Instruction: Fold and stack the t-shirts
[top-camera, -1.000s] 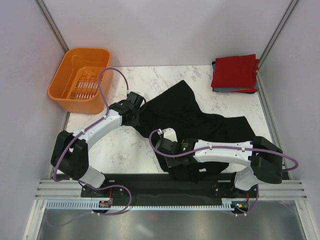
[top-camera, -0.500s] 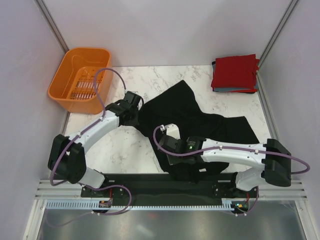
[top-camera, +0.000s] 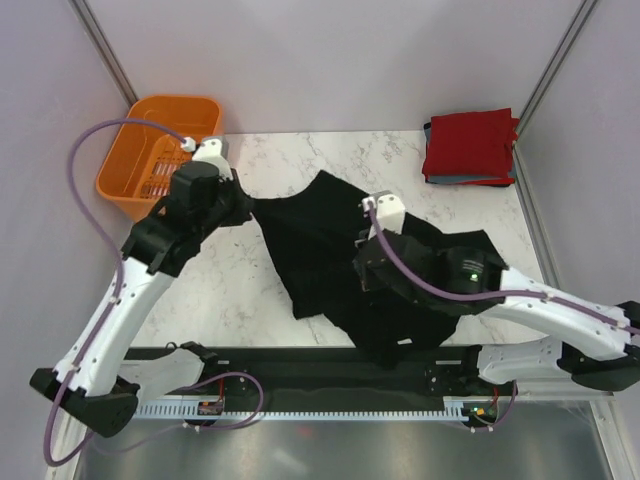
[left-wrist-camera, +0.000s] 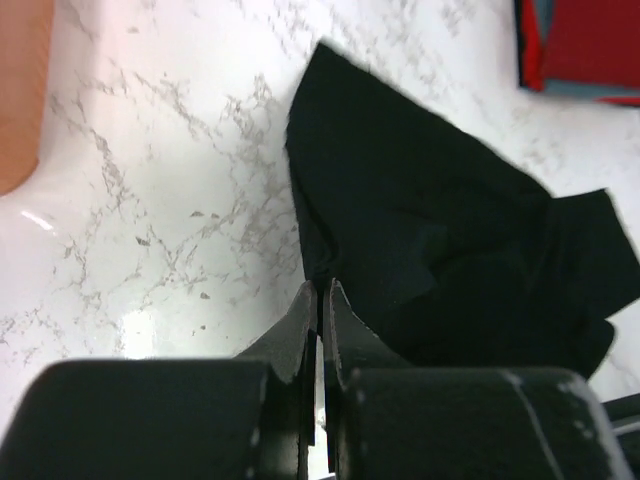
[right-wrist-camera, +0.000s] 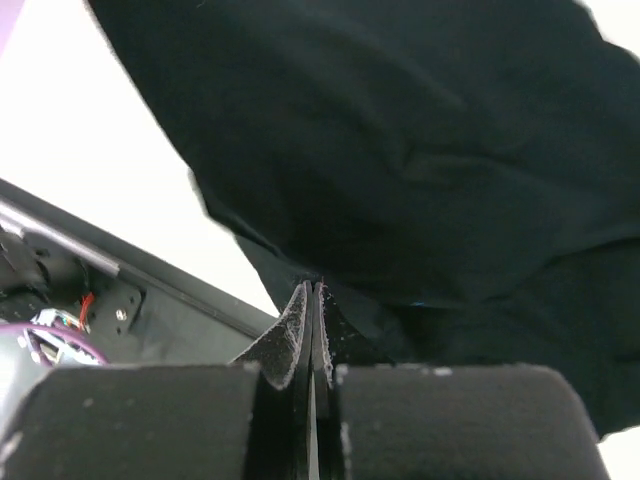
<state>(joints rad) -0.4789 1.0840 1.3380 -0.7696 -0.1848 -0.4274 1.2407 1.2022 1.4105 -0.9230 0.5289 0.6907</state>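
Note:
Part of the black t-shirt (top-camera: 318, 240) hangs bunched between both grippers above the marble table (top-camera: 230, 290), its lower part draped toward the near edge. My left gripper (top-camera: 248, 205) is shut on the shirt's left edge; in the left wrist view the gripper (left-wrist-camera: 320, 290) pinches the black cloth (left-wrist-camera: 430, 230). My right gripper (top-camera: 365, 280) is shut on the shirt's middle fold; in the right wrist view the gripper (right-wrist-camera: 315, 287) holds the cloth (right-wrist-camera: 400, 150) at its tips. A folded red t-shirt (top-camera: 470, 143) lies on a grey-blue one (top-camera: 428, 133) at the far right corner.
An orange plastic basket (top-camera: 158, 160) stands on the table's far left corner, its side also in the left wrist view (left-wrist-camera: 20, 90). The black rail (top-camera: 300, 365) of the arm bases runs along the near edge. Frame posts rise at both back corners.
Both arms rose and lifted part of the black shirt off the table. The left gripper pulled its edge up and left; the right gripper shut on the cloth and rose.

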